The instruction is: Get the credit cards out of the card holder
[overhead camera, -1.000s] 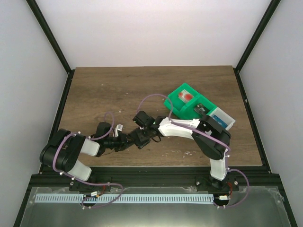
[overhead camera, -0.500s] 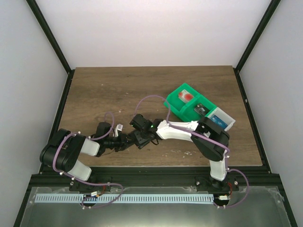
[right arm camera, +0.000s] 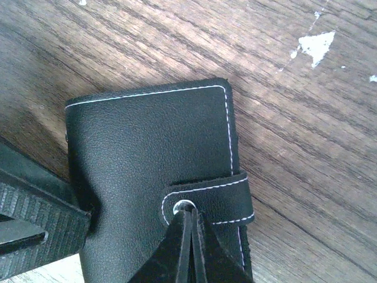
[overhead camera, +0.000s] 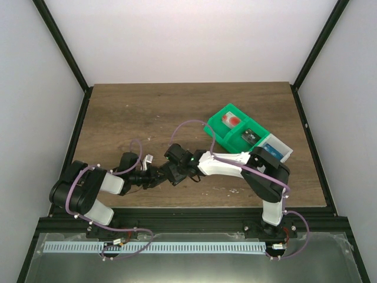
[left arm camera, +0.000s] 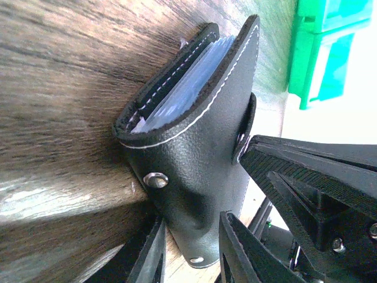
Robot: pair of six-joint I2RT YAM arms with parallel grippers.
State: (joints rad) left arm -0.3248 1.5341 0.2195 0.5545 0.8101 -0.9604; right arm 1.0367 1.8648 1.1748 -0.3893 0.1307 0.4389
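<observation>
Card holder is down on the brown wooden bench, towards the near edge and about midway between left and right, where the two arms meet. Far and to the right of it stands a green tray, with a clear tray touching its right end. The green tray holds a white card with a red blotch in its far-left compartment and a dark card in the next one. Something blue rests in the clear tray. I take these for credit cards already out, so part of the job looks done.

The left claw is clamped on the card holder at its folded edge, one finger on each cover. The right claw is pinched fully together, its tips right at the snap of the small tab. Whether a bit of the tab is caught between them I cannot tell. From the left wrist the covers gape a little and pale blue sleeves show inside, but no card edge can be made out there. Left to do, as I judge: free the tab, spread the covers and draw out whatever cards remain
</observation>
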